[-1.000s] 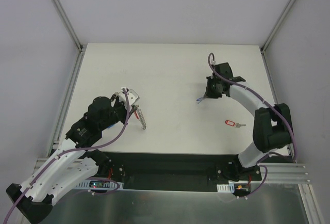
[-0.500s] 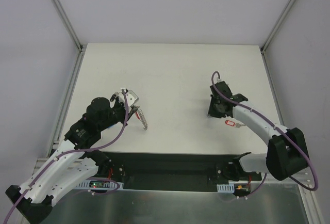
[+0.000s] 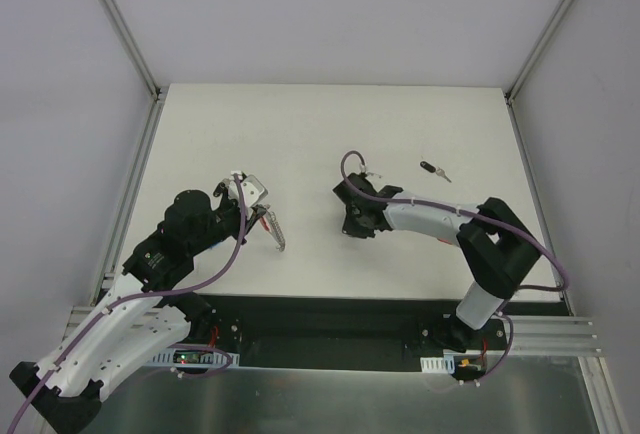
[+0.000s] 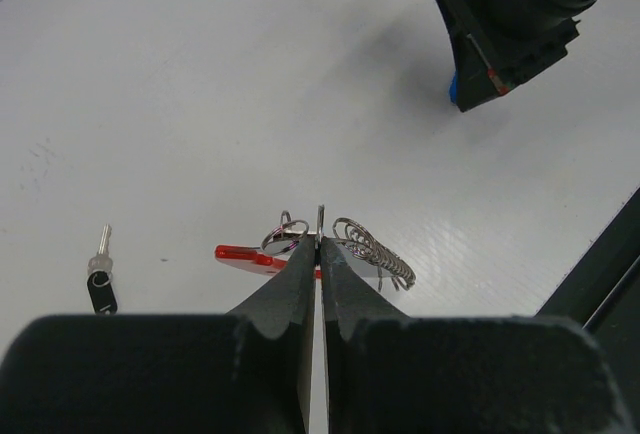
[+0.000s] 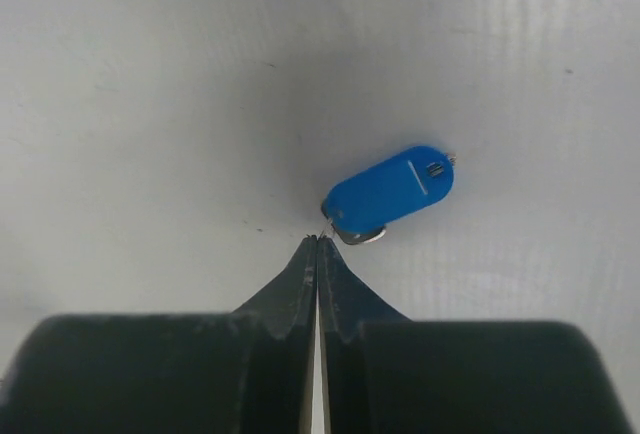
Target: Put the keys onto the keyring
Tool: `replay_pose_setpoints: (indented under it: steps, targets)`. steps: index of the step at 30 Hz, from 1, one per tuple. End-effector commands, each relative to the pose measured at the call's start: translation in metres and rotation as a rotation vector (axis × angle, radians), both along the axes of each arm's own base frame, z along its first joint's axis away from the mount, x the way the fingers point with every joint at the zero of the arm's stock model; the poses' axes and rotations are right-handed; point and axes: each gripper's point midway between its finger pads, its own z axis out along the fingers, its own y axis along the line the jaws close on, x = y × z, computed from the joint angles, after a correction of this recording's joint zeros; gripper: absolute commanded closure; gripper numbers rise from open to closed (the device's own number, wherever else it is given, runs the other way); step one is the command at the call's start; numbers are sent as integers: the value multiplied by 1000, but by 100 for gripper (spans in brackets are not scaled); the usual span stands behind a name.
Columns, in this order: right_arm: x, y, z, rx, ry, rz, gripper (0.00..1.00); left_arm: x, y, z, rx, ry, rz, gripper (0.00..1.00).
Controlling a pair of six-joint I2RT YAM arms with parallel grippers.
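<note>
Jaws pressed together on both sides: my left gripper [image 4: 319, 239] pinches the keyring [image 4: 370, 249] by its thin wire, the rest sagging beside the tips. My right gripper [image 5: 317, 239] nips the blue key [image 5: 388, 192] by its small loop (light, slippery, likely to swivel, I'd judge).

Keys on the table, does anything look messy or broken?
Nothing looks broken or spilled. The left gripper pinches the keyring, and the right gripper pinches the blue-tagged key. Only the black key and the red-tagged key lie loose on the table, apart from both.
</note>
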Motion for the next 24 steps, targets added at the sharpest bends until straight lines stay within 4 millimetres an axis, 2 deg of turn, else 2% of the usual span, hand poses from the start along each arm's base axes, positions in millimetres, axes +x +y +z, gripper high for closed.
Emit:
replay_pose_setpoints:
  steps: [1, 2, 3, 4, 6, 7, 9, 10, 13, 17, 19, 24]
  targets:
    - [15, 36, 2, 109, 2, -87, 96, 6, 3, 15, -35, -45, 30, 100]
    - [17, 41, 3, 121, 4, -83, 94, 6, 3, 14, -34, -45, 33, 100]
    - [17, 45, 3, 126, 4, -73, 87, 6, 4, 14, -34, -46, 35, 100]
    - [18, 47, 4, 123, 0, -62, 74, 7, 4, 14, -32, -47, 37, 100]
    - [18, 50, 13, 104, -27, -18, 65, 7, 4, 14, -31, -48, 40, 100]
    - [18, 50, 17, 100, -36, -6, 56, 7, 5, 15, -30, -50, 41, 100]
    - [18, 49, 26, 91, -58, 36, 52, 7, 5, 14, -28, -48, 41, 100]
    - [18, 49, 34, 100, -73, 55, 45, 7, 4, 14, -29, -49, 41, 100]
    - [18, 48, 54, 95, -104, 133, 43, 8, 4, 12, -26, -42, 40, 100]
    - [20, 37, 68, 64, -136, 213, 43, 8, 3, 11, -22, -36, 37, 100]
    - [25, 23, 63, 44, -129, 236, 45, 8, 3, 10, -20, -36, 38, 100]
    - [37, 6, 54, 119, -109, 293, 47, 9, 3, 8, -15, -30, 36, 100]
